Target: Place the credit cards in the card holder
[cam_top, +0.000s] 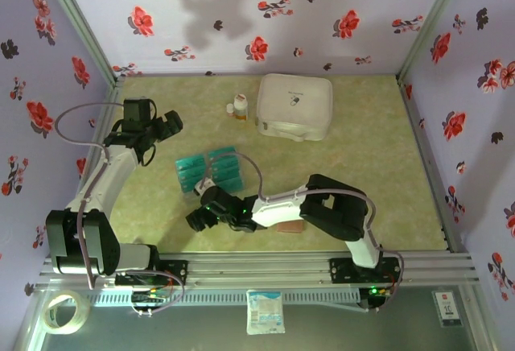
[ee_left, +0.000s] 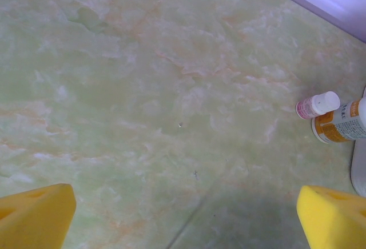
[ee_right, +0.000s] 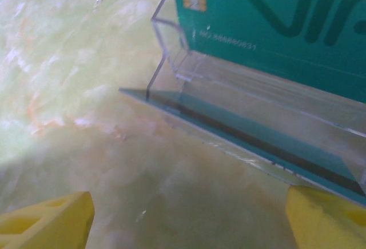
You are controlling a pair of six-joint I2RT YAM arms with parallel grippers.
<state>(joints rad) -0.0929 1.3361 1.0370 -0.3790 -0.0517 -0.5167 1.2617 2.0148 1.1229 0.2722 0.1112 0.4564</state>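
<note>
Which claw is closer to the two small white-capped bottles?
Left. The left gripper is left of the bottles; the right gripper is farther forward, at the flat teal-green cards.

Left hand (ee_left: 186,220): yellow fingers (ee_left: 34,215) spread wide, one at each lower corner, above the surface (ee_left: 143,89).
Surface: pale green, marbled, faint orange veins.
Right edge: white-capped pink-labelled bottle (ee_left: 316,105) just beside an orange-labelled bottle (ee_left: 340,124).

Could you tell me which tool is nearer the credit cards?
The right tool, open just beside the clear tray holding the credit cards; the left tool hangs over the table, farther away.
</note>
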